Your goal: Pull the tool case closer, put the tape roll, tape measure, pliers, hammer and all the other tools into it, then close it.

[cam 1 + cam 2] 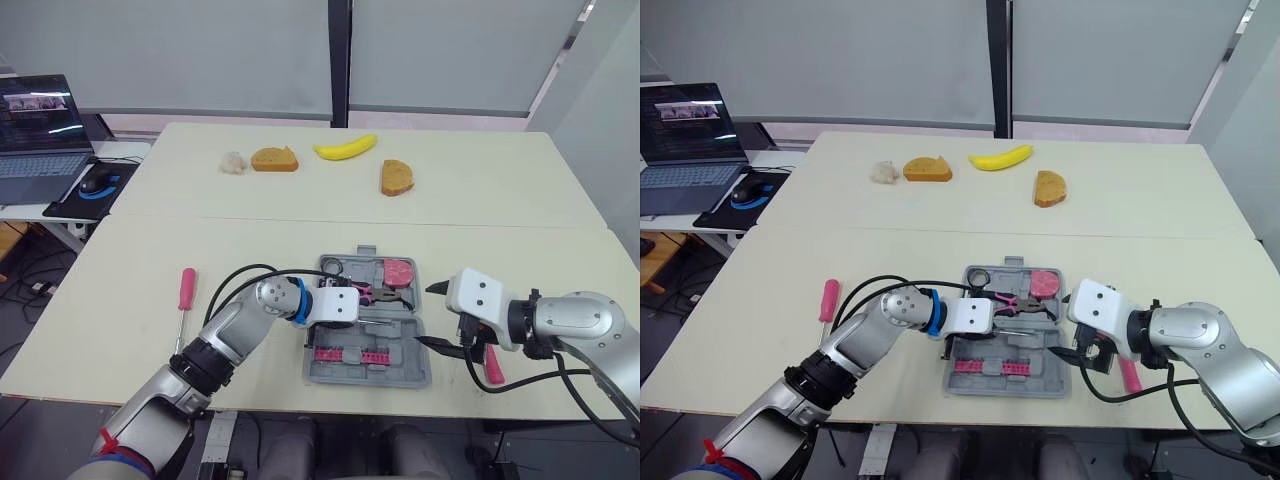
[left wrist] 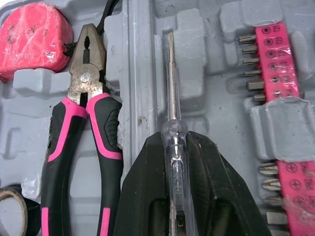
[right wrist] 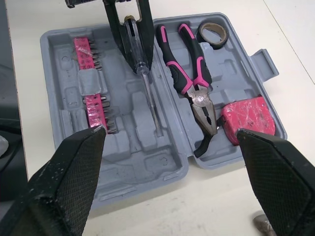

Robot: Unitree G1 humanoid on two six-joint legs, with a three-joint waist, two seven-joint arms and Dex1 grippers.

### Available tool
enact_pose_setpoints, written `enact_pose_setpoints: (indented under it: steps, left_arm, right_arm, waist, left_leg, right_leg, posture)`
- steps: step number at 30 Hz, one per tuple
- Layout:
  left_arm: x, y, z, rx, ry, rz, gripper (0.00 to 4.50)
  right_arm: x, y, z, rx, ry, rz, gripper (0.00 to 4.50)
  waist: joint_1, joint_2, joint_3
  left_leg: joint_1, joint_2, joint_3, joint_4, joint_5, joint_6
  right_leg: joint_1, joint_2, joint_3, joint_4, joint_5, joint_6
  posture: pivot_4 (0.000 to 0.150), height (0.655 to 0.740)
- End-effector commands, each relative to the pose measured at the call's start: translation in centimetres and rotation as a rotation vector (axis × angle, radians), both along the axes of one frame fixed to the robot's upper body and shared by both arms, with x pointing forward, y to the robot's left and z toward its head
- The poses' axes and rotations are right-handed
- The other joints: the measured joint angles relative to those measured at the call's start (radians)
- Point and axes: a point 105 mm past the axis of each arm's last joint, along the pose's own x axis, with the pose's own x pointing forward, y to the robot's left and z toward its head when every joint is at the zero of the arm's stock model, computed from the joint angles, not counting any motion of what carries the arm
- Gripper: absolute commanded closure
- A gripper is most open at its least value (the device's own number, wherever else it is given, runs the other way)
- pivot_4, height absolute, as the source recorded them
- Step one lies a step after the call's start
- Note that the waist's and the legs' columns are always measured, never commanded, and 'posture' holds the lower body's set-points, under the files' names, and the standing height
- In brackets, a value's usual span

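The grey tool case [image 1: 420, 368] lies open near the table's front edge. In it are a black tape roll [image 1: 332, 266], a pink tape measure [image 1: 398, 271], pink-handled pliers [image 2: 83, 123] and pink bit strips [image 1: 350, 355]. My left gripper [image 1: 368, 318] is over the case's middle, shut on a clear-handled screwdriver [image 2: 172, 93] whose shaft points along a moulded slot. My right gripper [image 1: 432, 315] stands open at the case's right side, its fingers [image 3: 74, 167] wide apart. A pink-handled screwdriver [image 1: 186, 288] lies on the table to the left. Another pink-handled tool [image 1: 493, 365] lies partly hidden behind my right arm.
On the far half of the table lie a banana [image 1: 345, 148], two bread slices [image 1: 274, 159] [image 1: 396, 177] and a small white lump [image 1: 233, 163]. A laptop [image 1: 40, 135] and mouse [image 1: 97, 183] sit on a side desk at the far left.
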Motion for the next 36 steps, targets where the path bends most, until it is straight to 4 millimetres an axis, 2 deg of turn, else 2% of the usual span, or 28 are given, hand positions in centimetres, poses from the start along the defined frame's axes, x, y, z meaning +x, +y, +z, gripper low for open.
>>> enact_pose_setpoints:
  steps: [1,11,19,21,23,30,36]
  left_arm:
    - [0.3,-0.5,0.3,-0.004,-0.028,-0.005,4.27]
    - [0.3,-0.9,0.3,0.000,-0.041,-0.011,4.27]
    - [0.3,-1.4,1.1,-0.022,-0.062,-0.037,4.27]
    - [0.3,-1.4,1.3,-0.028,-0.064,-0.039,3.52]
    - [0.3,-1.6,1.6,-0.039,-0.076,-0.042,2.98]
    - [0.1,-1.8,2.2,-0.052,-0.090,-0.064,2.98]
    - [0.3,-1.6,3.6,-0.083,-0.109,-0.064,2.98]
  right_arm:
    - [0.0,0.2,0.8,0.004,-0.038,0.013,0.00]
    - [0.1,0.2,0.7,0.004,-0.039,0.012,0.00]
    - [0.2,0.3,0.6,0.008,-0.040,0.013,0.00]
    - [0.3,0.3,0.6,0.008,-0.041,0.013,0.00]
    - [0.3,0.3,0.6,0.008,-0.042,0.012,0.00]
    - [0.4,0.4,0.5,0.010,-0.043,0.016,0.00]
    - [0.4,0.3,0.6,0.008,-0.044,0.018,0.00]
  waist:
    - [0.001,0.000,0.000]
    - [0.001,0.000,0.000]
    - [0.001,0.000,0.000]
    - [0.001,0.000,0.000]
    - [0.001,0.000,0.000]
    - [-0.001,0.000,0.000]
    - [-0.001,0.000,0.000]
  left_leg:
    - [0.000,0.000,0.000,0.000,0.000,0.000]
    - [0.000,0.000,0.000,0.001,0.000,0.000]
    - [0.000,0.000,0.000,0.001,0.000,0.000]
    - [0.000,0.000,0.000,0.001,0.000,0.000]
    - [0.000,0.000,0.000,0.001,0.000,0.000]
    - [0.000,0.000,0.000,0.001,0.000,0.000]
    - [0.000,0.000,0.000,0.001,0.000,0.000]
  right_leg:
    - [0.000,0.000,0.000,0.000,0.000,0.000]
    - [0.001,0.000,0.000,0.000,0.000,0.001]
    - [0.001,0.000,0.000,0.001,0.000,0.001]
    - [0.001,0.000,0.000,0.001,0.000,0.001]
    - [0.001,0.000,0.000,0.001,0.000,0.001]
    - [0.000,0.000,0.000,0.001,0.000,0.001]
    - [0.000,0.000,0.000,0.001,0.000,0.001]
  posture:
    - [0.150,0.7400]
    - [0.150,0.7400]
    - [0.150,0.7400]
    - [0.150,0.7400]
    - [0.150,0.7400]
    - [0.150,0.7400]
    - [0.150,0.7400]
